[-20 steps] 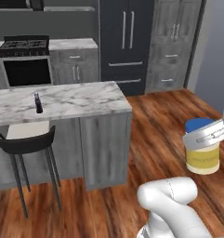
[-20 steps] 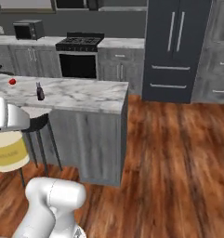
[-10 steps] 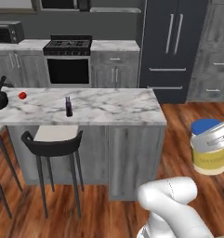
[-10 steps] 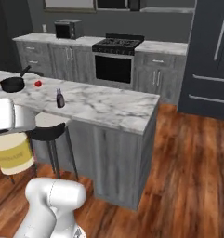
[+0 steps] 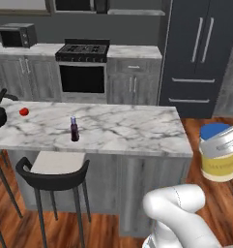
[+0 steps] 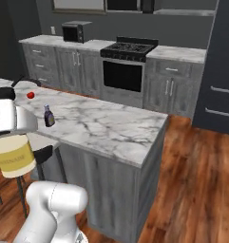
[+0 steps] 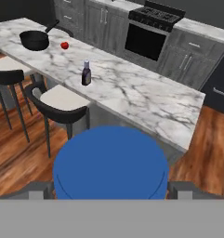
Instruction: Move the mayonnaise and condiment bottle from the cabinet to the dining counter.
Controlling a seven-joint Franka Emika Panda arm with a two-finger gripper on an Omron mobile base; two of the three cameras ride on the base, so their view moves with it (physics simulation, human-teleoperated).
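Carrying item: short wide mayonnaise jar with pale yellow body and blue screw lid [image 5: 217, 157], clamped in the pincer [image 7: 110, 188], whose jaws stand wide on either side of the jar just under the lid. Location of jar: in the air, off the near right end of the long white grey-veined marble tabletop of the dining island [image 5: 137, 131], not yet over it.

Second item: small dark brown-red condiment bottle with blue cap [image 5: 74, 129], standing upright on that tabletop, toward its left half.

Other stock on the tabletop: small red round object [image 5: 24, 112] and black pan [image 7: 35, 40] at the far left; black stools with pale seats [image 5: 55, 168] along the near side.

Step in hand, by judgement: delivery of the jar, the last item outstanding.

Next move calls for: bringing the jar over bare marble, well apart from the bottle, lowering until the base rests flat, then releasing.
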